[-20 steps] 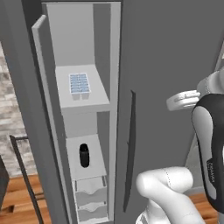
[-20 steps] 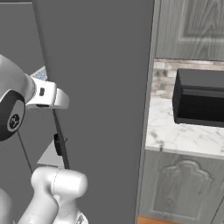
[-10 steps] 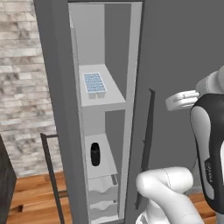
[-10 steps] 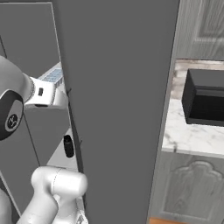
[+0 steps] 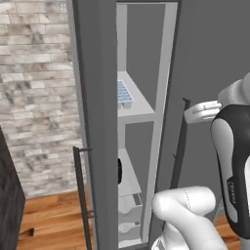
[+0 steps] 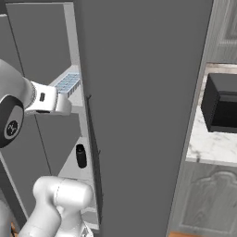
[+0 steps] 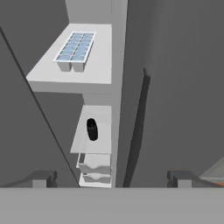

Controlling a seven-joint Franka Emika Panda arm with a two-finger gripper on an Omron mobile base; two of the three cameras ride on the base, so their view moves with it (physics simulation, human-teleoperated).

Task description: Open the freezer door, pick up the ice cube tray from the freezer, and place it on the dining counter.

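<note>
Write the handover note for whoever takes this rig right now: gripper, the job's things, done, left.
Gripper: open, empty, facing into the freezer, short of the shelves.
Freezer door: swung open.
Ice cube tray: on the upper white shelf, untouched.
A small black container stands on the shelf below; drawers lie under that.
Done: door opened.
Left: reach in to the upper shelf, grip the tray, lift it out, carry it to the dining counter and set it down.
</note>
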